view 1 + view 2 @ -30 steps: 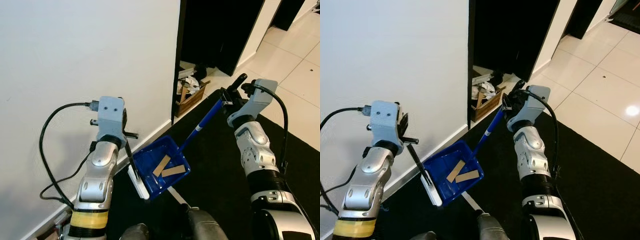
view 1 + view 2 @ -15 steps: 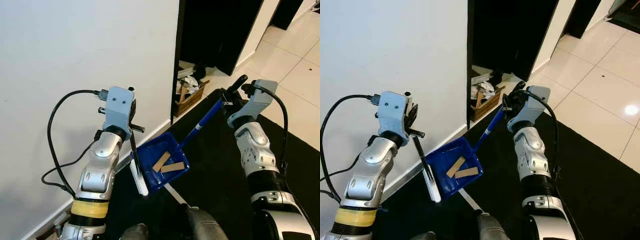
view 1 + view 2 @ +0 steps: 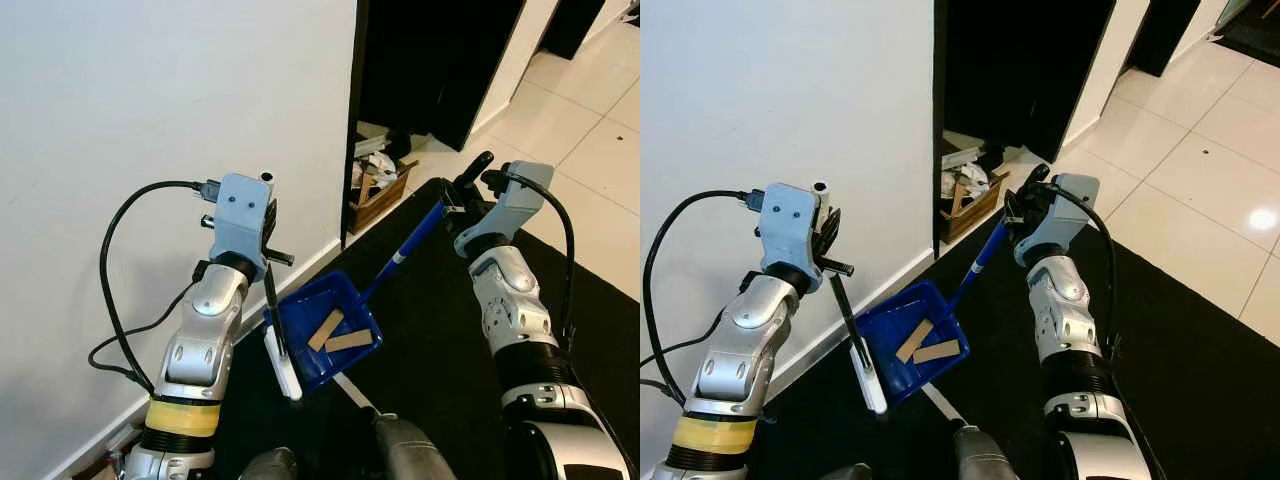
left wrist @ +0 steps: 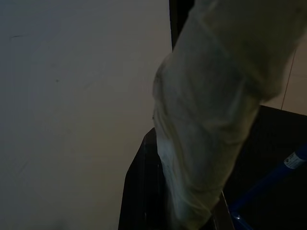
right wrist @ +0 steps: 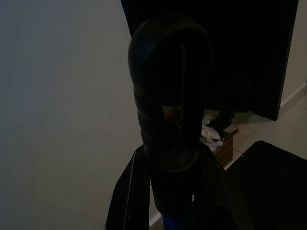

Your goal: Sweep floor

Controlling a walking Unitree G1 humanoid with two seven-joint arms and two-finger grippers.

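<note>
By a white wall (image 3: 150, 100) on black carpet (image 3: 430, 330), right claw (image 3: 462, 190) grips the dustpan (image 3: 325, 330) holding scraps (image 3: 335, 335), left claw (image 3: 268, 240) clamps the brush (image 3: 280, 350); next, carry to the bin.

left tool (image 3: 262, 222): raised since 1 s ago | broom (image 3: 276, 325): steeper | dustpan (image 3: 327, 326): shifted slightly away from wall

No text, label, brand, number or sign can be read anywhere in these views.
</note>
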